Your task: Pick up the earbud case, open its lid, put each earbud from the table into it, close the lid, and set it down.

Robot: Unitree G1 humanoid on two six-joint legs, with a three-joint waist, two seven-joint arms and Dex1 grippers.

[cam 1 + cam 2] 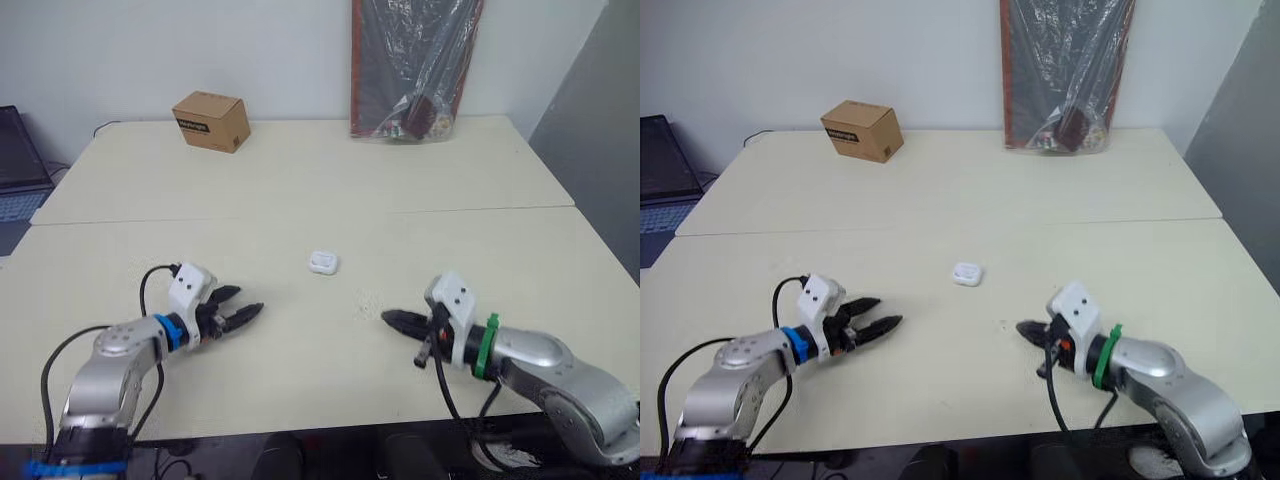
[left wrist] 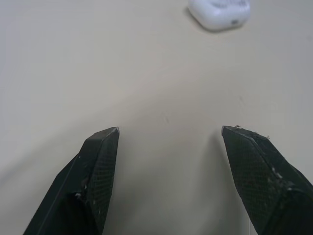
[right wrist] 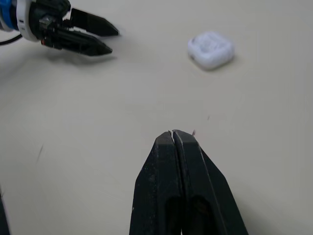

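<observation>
Resting near the middle of the table (image 1: pixel 300 185), the earbud case (image 1: pixel 322 262) is a small white rounded thing lying by itself, touched by neither of your grippers. It lies between them and a little farther out than both. The faint shapes on its top are too small to read, but the lid is shut.

Your left gripper (image 1: pixel 250 299) sits low over the near left part of the table. Its fingers are spread wide with nothing between them, pointing toward the middle. Your right gripper (image 1: pixel 386 317) is low on the near right, fingers pressed together tip to tip and holding nothing, pointing back toward the left one.

At the far edge, a cardboard box (image 1: pixel 211 120) stands on the left and a plastic-wrapped dark panel (image 1: pixel 415 65) leans against the wall.
</observation>
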